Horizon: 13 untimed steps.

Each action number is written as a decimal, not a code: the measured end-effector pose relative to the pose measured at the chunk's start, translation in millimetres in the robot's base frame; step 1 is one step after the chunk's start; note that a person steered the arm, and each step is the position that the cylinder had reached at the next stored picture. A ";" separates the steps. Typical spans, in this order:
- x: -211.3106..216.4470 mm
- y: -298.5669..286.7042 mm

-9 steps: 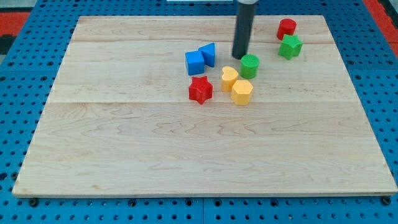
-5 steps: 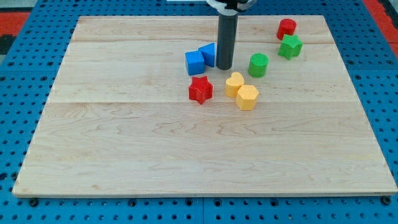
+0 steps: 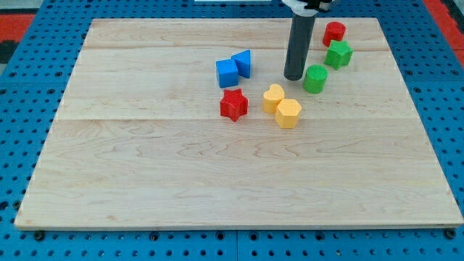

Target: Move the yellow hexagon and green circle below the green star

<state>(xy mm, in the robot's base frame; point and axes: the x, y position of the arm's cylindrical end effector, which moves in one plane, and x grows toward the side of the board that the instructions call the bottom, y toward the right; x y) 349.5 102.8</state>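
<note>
Lab/test rig setup: pale wooden board bench [image 3: 145, 167] on blue perforated pegboard base [image 3: 29, 87], small coloured plastic blocks scattered on top.

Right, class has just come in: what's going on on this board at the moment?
My tip sits right beside the green circle, on its left in the view. The circle lies below and left of the green star. The yellow hexagon waits lower down, touching the yellow heart, untouched by my tip.

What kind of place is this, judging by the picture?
Probably a robotics lab bench: a wooden board lies on a blue perforated base, and my tip stands beside the green circle.
</note>
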 end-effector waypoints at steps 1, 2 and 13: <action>8.1 22.5; 14.0 48.2; 89.4 34.0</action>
<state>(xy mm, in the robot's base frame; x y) 438.9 136.9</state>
